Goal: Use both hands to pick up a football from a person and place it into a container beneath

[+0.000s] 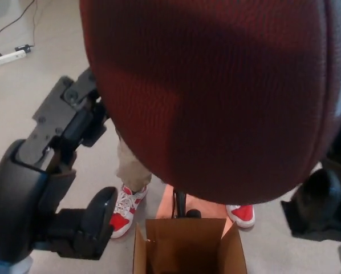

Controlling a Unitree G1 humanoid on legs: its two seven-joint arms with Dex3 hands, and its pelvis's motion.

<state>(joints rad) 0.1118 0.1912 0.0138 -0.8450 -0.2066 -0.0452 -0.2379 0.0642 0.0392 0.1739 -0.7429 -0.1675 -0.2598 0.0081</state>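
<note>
The left hand (56,188) fills the 8 o'clock part of the head view, its two thick fingers (73,108) reaching up toward 1 o'clock until they pass behind the flank of the football (216,97), its thumb (99,214) held apart lower down and touching nothing that I can see; the hand looks spread around the ball's left side, though the fingertips are hidden and I cannot tell whether it bears on the leather. The right hand (324,200) shows only as a dark, blurred mass at 4 o'clock, tucked under the ball's right edge; whether its fingers are spread or pressed I cannot tell. Between them the football takes up most of the frame, very close to the camera, its long axis running roughly 12 to 6 o'clock with the lower tip pointing down. From the left hand the ball lies at 2 o'clock, from the right hand at 10 o'clock, so the two flank it from opposite sides. The left hand looks the better placed. Directly at 6 o'clock beneath the tip, the open cardboard box (187,248) stands on the floor (39,85), and a person's red-and-white shoes (122,214) stand just behind it.
</note>
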